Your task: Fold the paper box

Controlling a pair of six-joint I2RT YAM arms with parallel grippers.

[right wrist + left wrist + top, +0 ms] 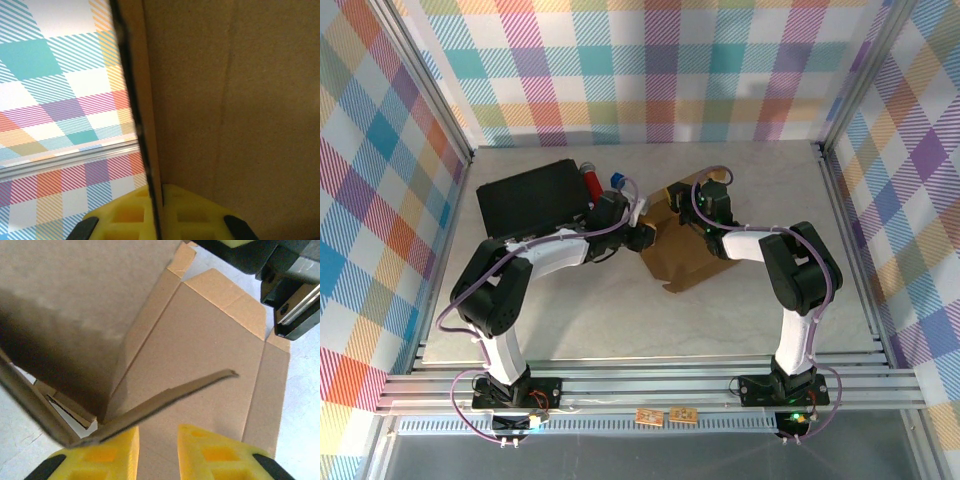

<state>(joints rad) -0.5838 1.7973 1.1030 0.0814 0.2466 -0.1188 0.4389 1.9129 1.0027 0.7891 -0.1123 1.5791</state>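
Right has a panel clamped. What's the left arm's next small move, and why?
Probably nudge the left gripper forward to straddle the loose flap: its jaws stand open just short of that unheld edge, while the right gripper, shut on a panel, steadies the paper box.

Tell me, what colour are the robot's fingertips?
Bright yellow fingertips; clearest in the left wrist view.

The right gripper (156,195) is clamped on the paper box (235,100), panel edge pinched between its yellow fingers (195,212); brown cardboard right, plaid wall (55,75) and metal rail (65,159) left.
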